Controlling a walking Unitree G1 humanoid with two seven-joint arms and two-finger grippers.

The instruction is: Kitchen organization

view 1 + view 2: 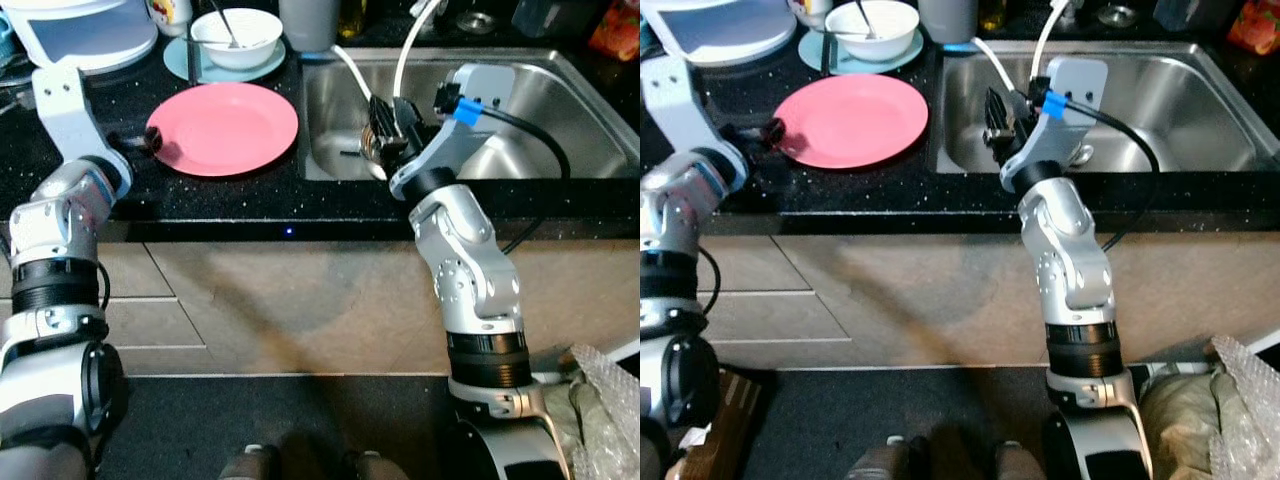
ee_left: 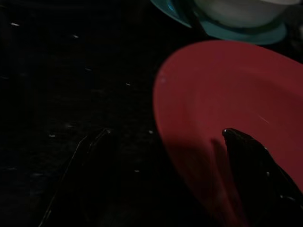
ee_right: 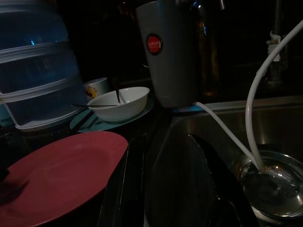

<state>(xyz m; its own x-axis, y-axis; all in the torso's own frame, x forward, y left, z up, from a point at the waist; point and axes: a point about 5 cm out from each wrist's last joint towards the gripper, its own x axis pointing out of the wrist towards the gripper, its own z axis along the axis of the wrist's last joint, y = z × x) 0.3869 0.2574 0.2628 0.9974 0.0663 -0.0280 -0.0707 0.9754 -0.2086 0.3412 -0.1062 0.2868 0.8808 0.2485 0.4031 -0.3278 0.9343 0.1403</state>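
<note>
A pink plate [image 1: 222, 128] lies on the black counter [image 1: 60, 190] left of the steel sink [image 1: 560, 110]. My left gripper [image 1: 140, 142] is at the plate's left rim and open. In the left wrist view one finger [image 2: 258, 179] hangs over the plate [image 2: 227, 104] and the other over the counter. My right gripper [image 1: 388, 118] is held above the sink's left side, open, with nothing between its fingers [image 3: 125, 189]. A small steel bowl [image 3: 272, 187] sits in the sink beside it, with two white hoses [image 3: 251, 123] running into it.
Behind the pink plate a white bowl [image 1: 236, 38] with a spoon rests on a teal plate [image 1: 190, 62]. A grey cup [image 1: 308, 22] stands at the sink's back left corner. A clear plastic container [image 1: 85, 30] is at the far left. Crumpled bags [image 1: 600, 420] lie on the floor at right.
</note>
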